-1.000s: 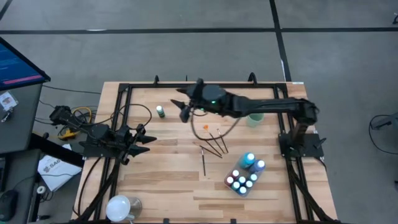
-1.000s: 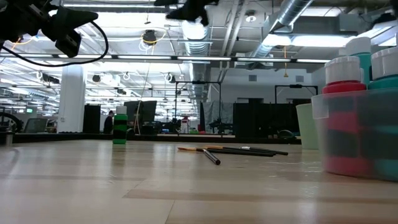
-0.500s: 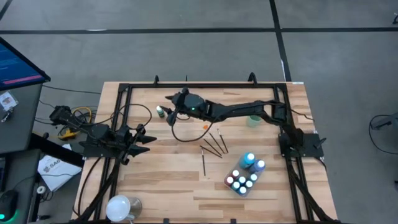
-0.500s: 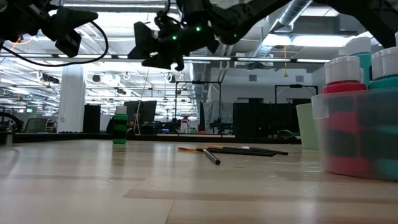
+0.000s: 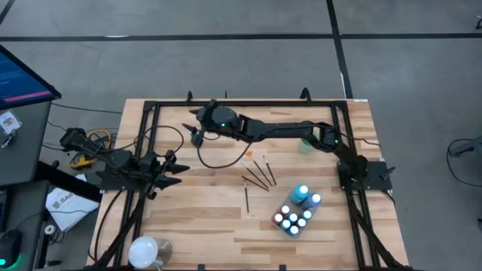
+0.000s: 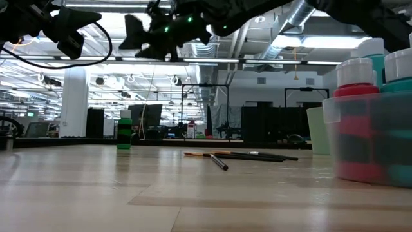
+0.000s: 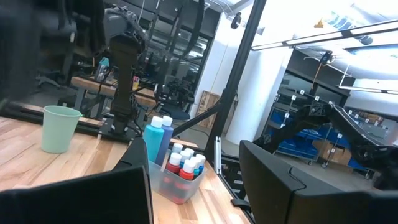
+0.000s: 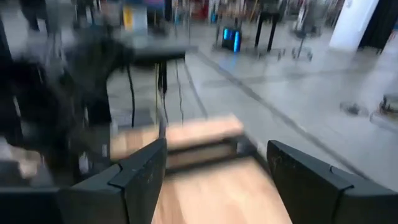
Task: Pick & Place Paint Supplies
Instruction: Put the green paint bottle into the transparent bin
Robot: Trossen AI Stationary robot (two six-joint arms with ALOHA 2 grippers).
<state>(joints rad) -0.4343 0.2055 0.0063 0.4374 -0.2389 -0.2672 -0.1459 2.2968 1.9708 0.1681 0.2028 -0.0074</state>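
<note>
Over the table's far left part, the right gripper (image 5: 197, 129) hangs with wide empty jaws above the green bottle (image 6: 124, 133). It should descend straight, with one finger on each side of the cap, then close gently. Left gripper (image 5: 175, 170) waits, jaws apart.

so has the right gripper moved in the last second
Yes: the right gripper has swung left across the table, ending over the small green paint bottle.

Bottles (image 5: 294, 212) upright, clustered in tub; green bottle (image 6: 124, 133) upright, alone; dark brushes (image 5: 258, 175) flat mid-table, fanned.
</note>
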